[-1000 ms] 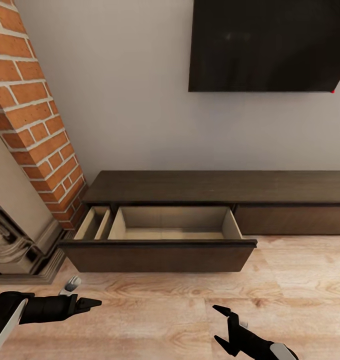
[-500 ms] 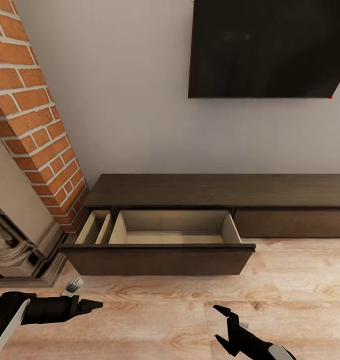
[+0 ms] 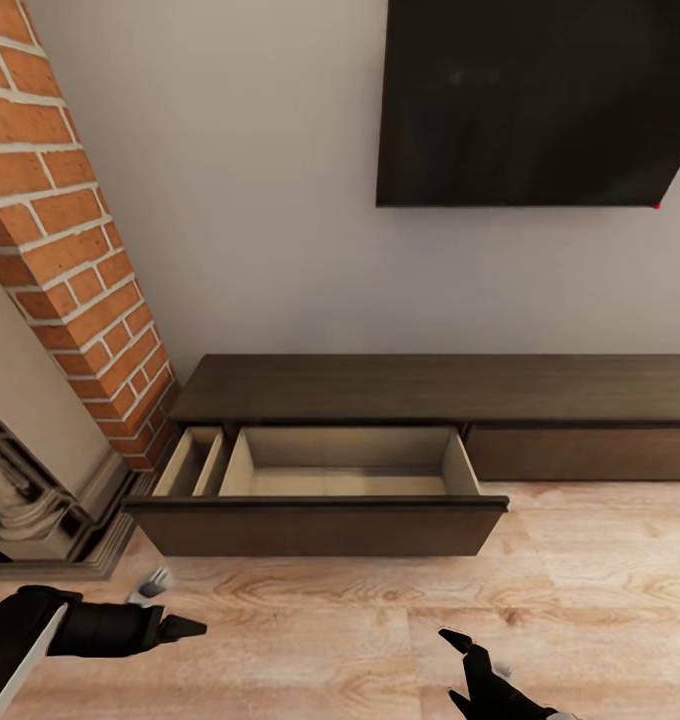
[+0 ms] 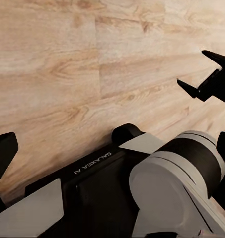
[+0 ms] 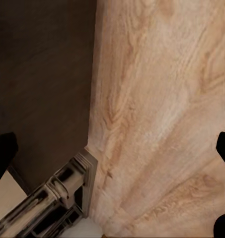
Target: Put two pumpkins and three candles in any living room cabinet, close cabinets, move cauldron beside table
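cabinet (image 3: 440,385) at 12 o'clock, left drawer (image 3: 320,525) pulled out (beige inside) | left gripper (image 3: 185,629) at 8 o'clock, can't tell its state | right gripper (image 4: 204,74) at 5 o'clock, fingers spread, holding nothing

The cabinet (image 3: 430,385) runs along the wall, and its left drawer (image 3: 320,500) stands pulled out over the wood floor (image 3: 600,580), open from above. The wide beige compartment (image 3: 345,462) gives free room to reach down; a narrow side compartment (image 3: 192,462) sits left of a divider. The drawer's dark front panel (image 3: 315,528) bars a straight low approach. At the left, the brick column (image 3: 70,260) and the carved fireplace base (image 3: 30,500) crowd that side. Bare floor lies open before the drawer, between the left end effector (image 3: 185,629) and the right end effector (image 3: 470,665).
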You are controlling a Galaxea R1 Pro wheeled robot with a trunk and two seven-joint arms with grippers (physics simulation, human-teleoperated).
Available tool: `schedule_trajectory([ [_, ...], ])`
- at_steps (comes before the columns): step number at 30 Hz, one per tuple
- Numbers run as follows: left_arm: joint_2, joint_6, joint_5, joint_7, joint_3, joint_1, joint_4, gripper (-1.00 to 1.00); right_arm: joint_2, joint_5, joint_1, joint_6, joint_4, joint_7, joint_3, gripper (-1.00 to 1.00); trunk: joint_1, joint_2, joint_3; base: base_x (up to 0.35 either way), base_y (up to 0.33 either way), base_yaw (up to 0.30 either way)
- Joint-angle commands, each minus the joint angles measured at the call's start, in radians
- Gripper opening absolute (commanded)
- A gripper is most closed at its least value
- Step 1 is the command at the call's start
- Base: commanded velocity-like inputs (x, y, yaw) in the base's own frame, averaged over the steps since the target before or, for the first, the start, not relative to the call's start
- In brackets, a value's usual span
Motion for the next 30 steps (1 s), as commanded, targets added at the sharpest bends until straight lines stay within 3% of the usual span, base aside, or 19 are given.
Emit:
schedule_trajectory([
  [1,0.0,0.0,-0.014,0.003,-0.002,0.0,0.001,1.0,0.001,0.007,0.006,-0.015,-0.001,-0.003,0.006,1.0,-0.004,0.007,0.003,0.0,0.0,0.0],
  [5,-0.007,-0.002,-0.041,0.029,-0.007,0.0,0.003,1.0,0.009,0.067,0.014,-0.08,-0.007,-0.035,0.066,1.0,-0.019,0.035,0.016,0.0,0.0,0.0],
  [7,-0.026,-0.003,-0.048,0.083,-0.007,0.0,0.009,1.0,0.013,0.102,0.015,-0.133,-0.008,-0.078,0.104,1.0,-0.027,0.049,0.022,0.0,0.0,0.0],
  [10,-0.058,-0.003,-0.051,0.203,-0.007,0.0,0.028,1.0,0.017,0.121,0.016,-0.181,-0.01,-0.171,0.137,1.0,-0.038,0.07,0.031,0.0,0.0,0.0],
  [14,-0.105,-0.004,-0.052,0.407,-0.001,0.0,0.042,1.0,0.047,0.129,0.016,-0.204,-0.021,-0.342,0.192,1.0,-0.054,0.098,0.044,0.0,0.0,0.0],
  [17,-0.131,-0.022,-0.051,0.574,0.004,0.0,0.066,1.0,0.079,0.131,0.016,-0.209,-0.08,-0.468,0.287,1.0,-0.065,0.119,0.053,0.0,0.0,0.0],
  [18,-0.136,-0.041,-0.049,0.638,0.006,0.0,0.09,1.0,0.096,0.131,0.016,-0.21,-0.119,-0.536,0.348,1.0,-0.069,0.126,0.057,0.0,0.0,0.0],
  [19,-0.138,-0.05,-0.049,0.656,0.006,0.0,0.099,1.0,0.102,0.131,0.016,-0.211,-0.13,-0.562,0.368,1.0,-0.073,0.133,0.06,0.0,0.0,0.0],
  [22,-0.161,-0.139,-0.048,0.741,0.008,0.0,0.189,1.0,0.136,0.13,0.016,-0.23,-0.168,-0.741,0.456,1.0,-0.084,0.154,0.069,0.0,0.0,0.0],
  [26,-0.184,-0.299,-0.045,0.86,0.014,0.0,0.344,1.0,0.192,0.13,0.016,-0.323,-0.18,-0.961,0.514,1.0,-0.1,0.182,0.082,0.0,0.0,0.0],
  [30,-0.233,-0.442,-0.042,1.02,0.021,-0.001,0.458,1.0,0.222,0.129,0.016,-0.358,-0.181,-1.047,0.598,1.0,-0.115,0.21,0.094,0.0,0.0,0.0],
])
